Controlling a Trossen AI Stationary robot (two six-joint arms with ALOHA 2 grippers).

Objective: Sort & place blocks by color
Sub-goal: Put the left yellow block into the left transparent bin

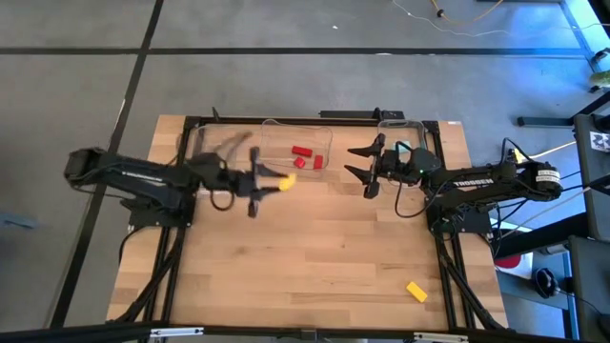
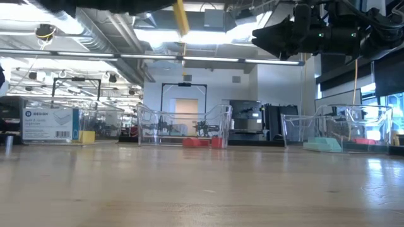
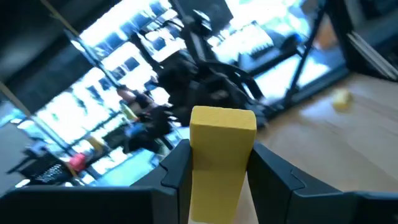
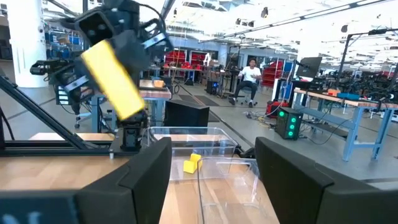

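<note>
Near the lower right of the high view, a lone yellow block [image 1: 416,292] lies on the tabletop [image 1: 305,257]. Mid-frame, the left gripper [image 1: 278,181] pinches a held yellow block [image 1: 285,182] above the wood; the right gripper [image 1: 365,166] hangs spread and empty, right of centre. Farther up, the middle bin [image 1: 297,151] holds what look like three red blocks [image 1: 305,156].
</note>
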